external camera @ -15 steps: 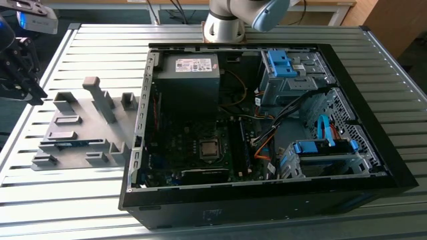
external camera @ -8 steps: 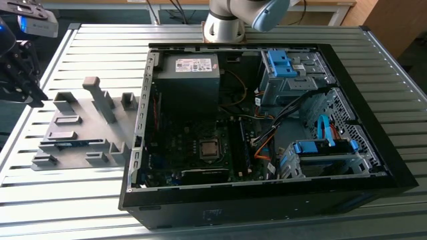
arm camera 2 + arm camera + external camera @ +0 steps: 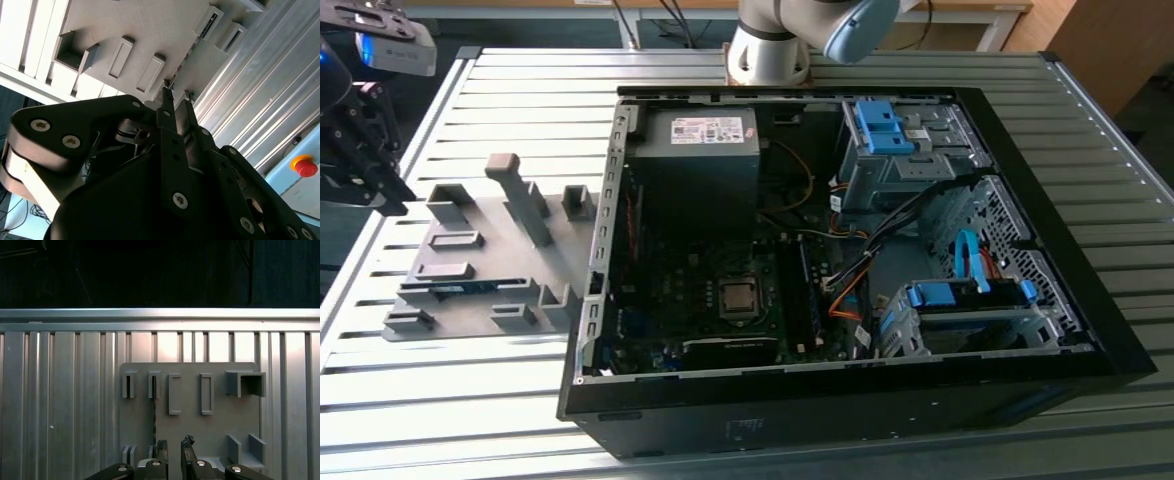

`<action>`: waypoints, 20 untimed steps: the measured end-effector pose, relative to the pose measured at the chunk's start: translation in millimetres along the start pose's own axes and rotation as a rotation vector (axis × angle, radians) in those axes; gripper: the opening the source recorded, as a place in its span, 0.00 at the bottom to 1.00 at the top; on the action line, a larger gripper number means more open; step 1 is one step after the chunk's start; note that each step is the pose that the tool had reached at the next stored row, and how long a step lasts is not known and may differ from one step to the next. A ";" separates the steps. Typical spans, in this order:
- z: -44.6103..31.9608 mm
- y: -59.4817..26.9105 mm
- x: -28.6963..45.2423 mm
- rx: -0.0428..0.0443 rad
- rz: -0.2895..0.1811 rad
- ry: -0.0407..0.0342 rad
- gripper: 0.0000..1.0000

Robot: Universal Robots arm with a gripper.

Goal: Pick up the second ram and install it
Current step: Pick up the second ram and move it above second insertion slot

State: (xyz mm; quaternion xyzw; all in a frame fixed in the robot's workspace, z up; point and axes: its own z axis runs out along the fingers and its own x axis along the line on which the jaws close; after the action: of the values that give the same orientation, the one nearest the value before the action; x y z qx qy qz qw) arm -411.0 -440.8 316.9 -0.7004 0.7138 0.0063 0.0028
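The second ram (image 3: 154, 410) stands on edge in a slot of the grey fixture (image 3: 217, 422), showing as a thin dark line between two upright blocks. In the exterior view the ram is a blue-green strip (image 3: 451, 290) low in the fixture (image 3: 494, 250), left of the computer case. Its edge is also visible in the second wrist view (image 3: 186, 57). My gripper (image 3: 173, 445) hangs well above the fixture, slightly to one side of the ram's line. It is open by a narrow gap, with nothing between its fingertips (image 3: 167, 102). The exterior view has the gripper (image 3: 380, 195) at the far left.
An open black computer case (image 3: 854, 395) lies on the slatted metal table (image 3: 480, 400), showing its motherboard with the processor socket (image 3: 739, 297), power supply (image 3: 704, 140), cables and blue drive bays (image 3: 961, 295). The arm's base (image 3: 767, 50) stands behind the case. A red stop button (image 3: 305, 166) sits beside the table.
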 end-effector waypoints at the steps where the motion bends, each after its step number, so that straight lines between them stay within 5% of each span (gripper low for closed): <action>1: 0.0 0.0 0.0 0.0001 0.000 0.0000 0.25; 3: 0.0 0.0 0.0 0.0001 0.000 -0.0001 0.26; 5: 0.4 0.0 0.2 0.0001 0.000 -0.0001 0.38; 20: 15.1 0.1 5.3 0.0000 -0.001 0.0000 0.38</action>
State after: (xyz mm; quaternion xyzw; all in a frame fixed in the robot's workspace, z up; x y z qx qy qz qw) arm -411.3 -445.9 301.7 -0.7006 0.7135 0.0063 0.0027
